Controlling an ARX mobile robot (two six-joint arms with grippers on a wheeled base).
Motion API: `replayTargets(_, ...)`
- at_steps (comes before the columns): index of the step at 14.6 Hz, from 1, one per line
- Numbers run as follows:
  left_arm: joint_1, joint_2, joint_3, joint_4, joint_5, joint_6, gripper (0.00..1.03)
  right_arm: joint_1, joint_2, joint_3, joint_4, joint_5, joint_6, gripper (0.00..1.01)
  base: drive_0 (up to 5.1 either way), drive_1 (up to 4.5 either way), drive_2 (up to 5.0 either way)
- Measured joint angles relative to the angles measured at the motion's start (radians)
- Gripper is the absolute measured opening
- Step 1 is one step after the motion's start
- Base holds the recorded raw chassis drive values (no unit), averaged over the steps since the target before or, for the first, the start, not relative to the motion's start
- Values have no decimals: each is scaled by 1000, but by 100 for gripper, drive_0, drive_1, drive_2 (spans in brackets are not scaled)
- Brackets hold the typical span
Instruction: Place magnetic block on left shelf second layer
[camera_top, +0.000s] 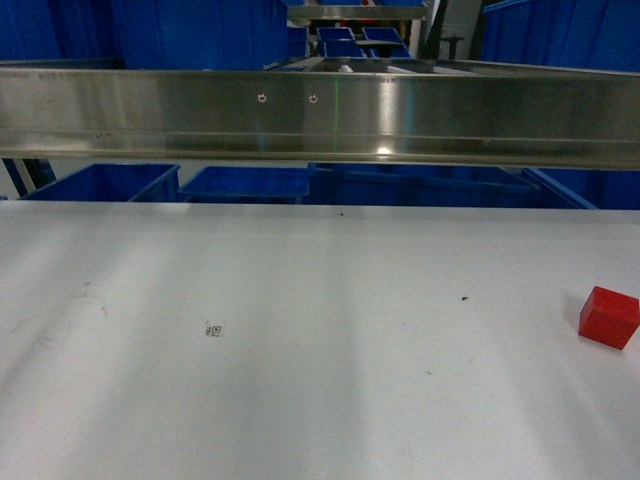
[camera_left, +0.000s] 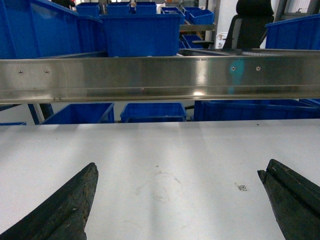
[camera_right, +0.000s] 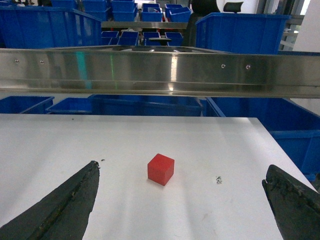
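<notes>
The magnetic block (camera_right: 161, 169) rests free on the white surface (camera_top: 300, 300), centred ahead of the wide-open, empty right hand (camera_right: 180, 210) for pickup; the left hand (camera_left: 180, 205) is likewise open and empty.

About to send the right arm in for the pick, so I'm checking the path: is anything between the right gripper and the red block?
Nothing visible. In the right wrist view the magnetic block sits alone on the white tabletop, ahead of the open right gripper, with only bare surface between them.
</notes>
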Motion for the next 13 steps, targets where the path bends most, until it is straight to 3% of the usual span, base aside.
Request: replayTargets(13,0,0,0,0,0,0,98,0,0,0,0,0,0,98,0,0,0)
